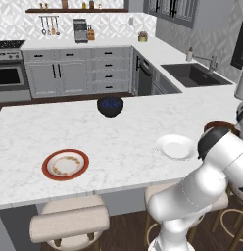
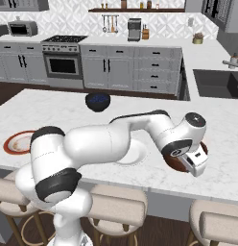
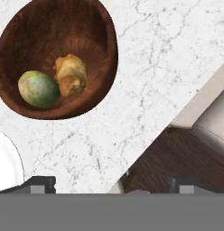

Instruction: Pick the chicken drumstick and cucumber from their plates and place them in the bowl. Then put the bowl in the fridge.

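End effector [image 3: 111,185] hangs spread wide and empty over the desk [image 3: 154,67] edge. From it, the bowl [image 3: 57,58] lies toward eleven o'clock in the hand view, resting on the desk. It holds the cucumber [image 3: 38,89] and chicken drumstick [image 3: 71,74] touching; its near rim looks the likeliest grasp.

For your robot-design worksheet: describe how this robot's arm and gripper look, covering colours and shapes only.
The arm is glossy white, built from thick rounded tube segments with dark grey-black bands at the joints. The gripper is a boxy white hand; its fingertips are small, dark and square.
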